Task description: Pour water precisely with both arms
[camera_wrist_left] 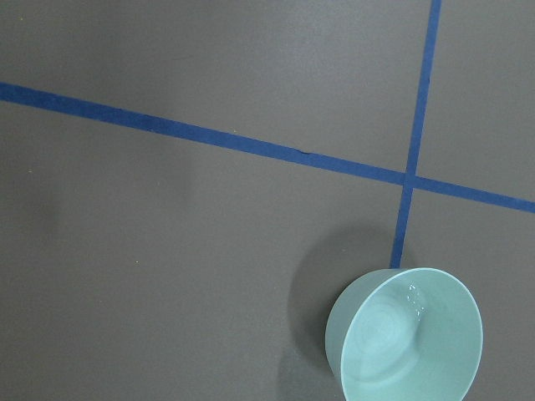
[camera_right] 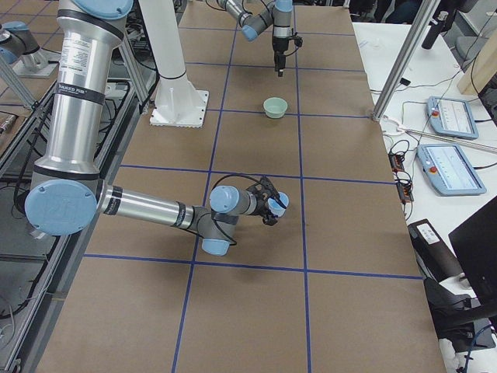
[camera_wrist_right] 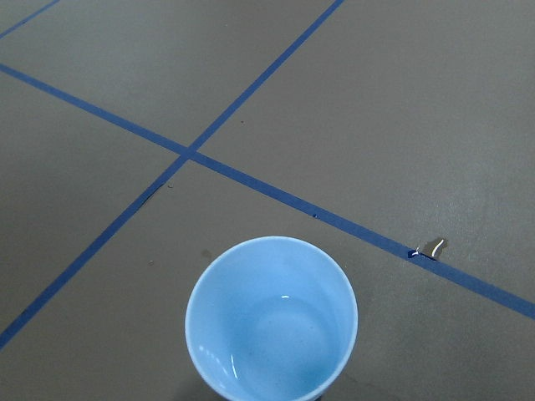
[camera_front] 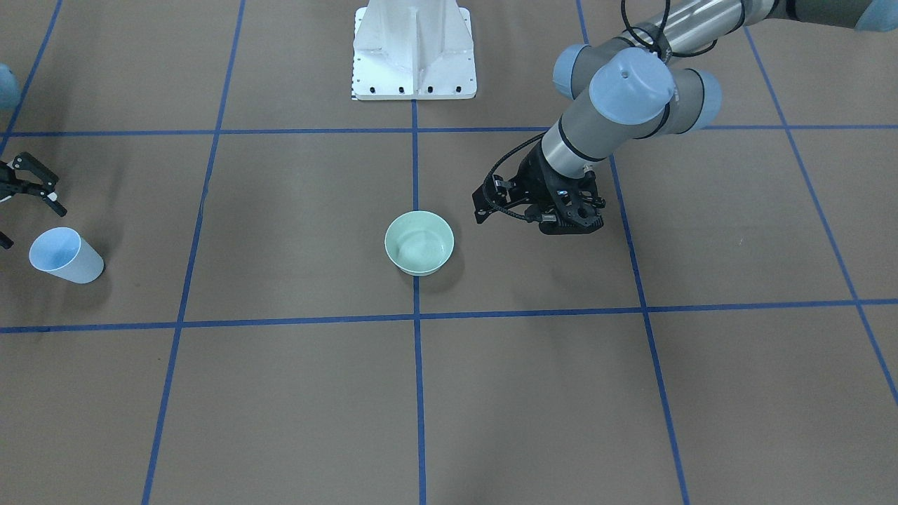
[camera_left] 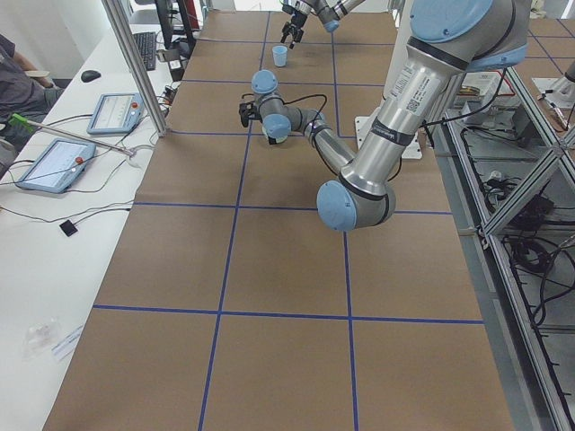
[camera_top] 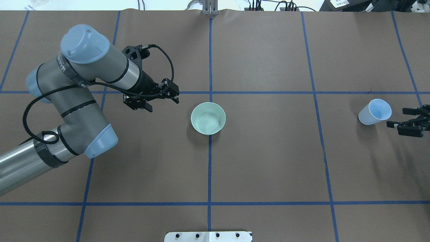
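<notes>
A light blue cup [camera_top: 374, 112] stands upright far out on my right side; it also shows in the front view [camera_front: 66, 256] and fills the bottom of the right wrist view [camera_wrist_right: 272, 322]. My right gripper [camera_top: 396, 117] is open, low beside the cup, apart from it; it also shows in the front view [camera_front: 38, 186]. A pale green bowl [camera_top: 208, 118] sits at the table's middle on a tape line, with glints inside [camera_wrist_left: 405, 338]. My left gripper [camera_front: 565, 221] points down, hovering beside the bowl; its jaws are open.
Blue tape lines [camera_top: 210, 168] grid the brown table. The white base plate [camera_front: 414, 52] stands behind the bowl. Tablets and cables [camera_left: 81, 135] lie on the side bench, where a person's arm shows.
</notes>
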